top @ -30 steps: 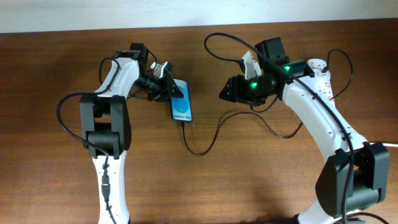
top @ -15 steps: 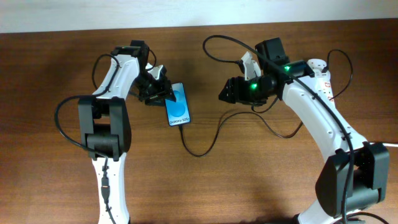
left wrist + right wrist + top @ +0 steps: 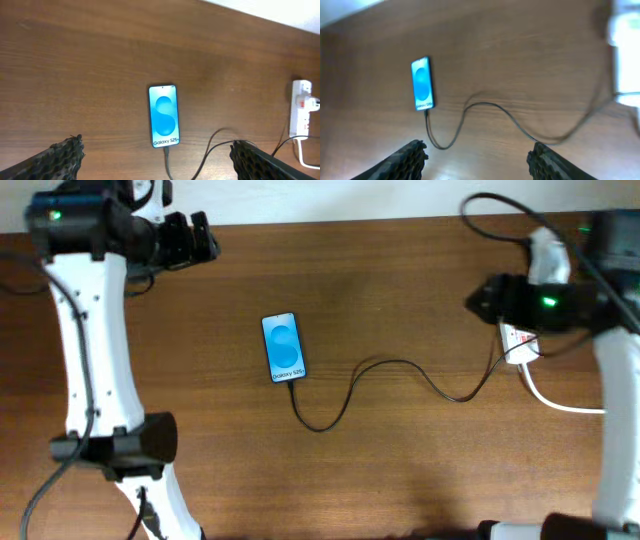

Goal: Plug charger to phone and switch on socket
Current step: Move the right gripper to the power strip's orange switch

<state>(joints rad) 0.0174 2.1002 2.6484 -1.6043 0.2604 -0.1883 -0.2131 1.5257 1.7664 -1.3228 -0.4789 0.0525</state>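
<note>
thin black charger [image 3: 385, 361] curls from the rectangular phone [image 3: 283, 348] across wood-grained table [image 3: 400, 270].

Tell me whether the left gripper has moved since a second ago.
Yes. The left gripper has pulled away from the phone, toward the far left corner of the table; the phone stays put.

We find the phone [image 3: 283, 348] flat near the middle of the tabletop [image 3: 400, 270]; the charger [image 3: 398, 362] leaves its near end and winds right to the socket [image 3: 520, 340] at the far right, apparently joining it.
</note>
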